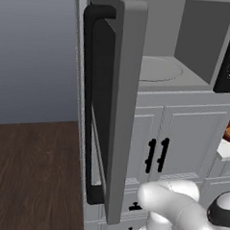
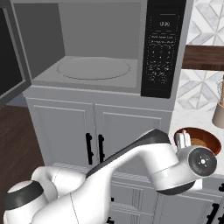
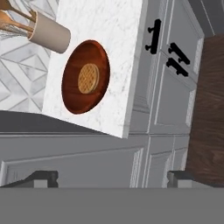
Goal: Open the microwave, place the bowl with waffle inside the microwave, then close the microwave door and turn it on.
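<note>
The arm point(image 2: 144, 162) partly hides the bowl point(image 2: 205, 141) on the counter point(image 3: 118, 52), right of the microwave point(image 2: 105, 48). The gripper point(image 3: 111, 177) hovers short of the bowl, jaws wide apart, holding nothing. The door point(image 1: 113, 102) is swung open; the turntable point(image 2: 94, 68) is bare. A cup point(image 3: 48, 31) stands just beside the bowl.

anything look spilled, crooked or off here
Nothing stands out. The microwave door hangs wide open, as the task calls for, and the cavity with its turntable is bare. The bowl sits flat on the marble counter, the waffle centred in it, nothing spilled. The claw is open, short of the bowl.
</note>
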You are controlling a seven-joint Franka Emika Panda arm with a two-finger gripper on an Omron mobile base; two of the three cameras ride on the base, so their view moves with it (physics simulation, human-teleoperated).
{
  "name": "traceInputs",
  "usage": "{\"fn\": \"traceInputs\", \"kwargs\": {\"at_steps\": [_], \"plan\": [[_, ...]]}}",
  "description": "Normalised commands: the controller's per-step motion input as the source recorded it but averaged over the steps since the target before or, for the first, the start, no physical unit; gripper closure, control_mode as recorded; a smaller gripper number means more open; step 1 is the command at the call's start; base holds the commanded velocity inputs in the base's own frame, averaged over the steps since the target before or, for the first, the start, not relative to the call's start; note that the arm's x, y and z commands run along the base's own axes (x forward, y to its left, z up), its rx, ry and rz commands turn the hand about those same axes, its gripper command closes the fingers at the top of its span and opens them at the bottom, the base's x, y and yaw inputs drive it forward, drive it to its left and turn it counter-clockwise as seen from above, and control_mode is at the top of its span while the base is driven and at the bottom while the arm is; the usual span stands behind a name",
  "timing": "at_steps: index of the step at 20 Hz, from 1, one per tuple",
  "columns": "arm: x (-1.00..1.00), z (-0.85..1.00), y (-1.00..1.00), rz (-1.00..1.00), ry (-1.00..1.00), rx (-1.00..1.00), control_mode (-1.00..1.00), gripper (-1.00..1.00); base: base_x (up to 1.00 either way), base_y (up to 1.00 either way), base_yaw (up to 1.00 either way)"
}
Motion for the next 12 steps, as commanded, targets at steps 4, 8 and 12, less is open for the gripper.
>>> {"fn": "traceInputs", "kwargs": {"at_steps": [4, 8, 12], "plan": [[0.13, -0.36, -0.29, 0.0, 0.0, 0.0, -1.0, -1.0, 0.0, 0.0, 0.0], [0.27, -0.3, -0.25, 0.0, 0.01, 0.0, -1.0, -1.0, 0.0, 0.0, 0.0], [0.47, -0.18, -0.17, 0.0, 0.01, 0.01, -1.0, -1.0, 0.0, 0.0, 0.0]]}}
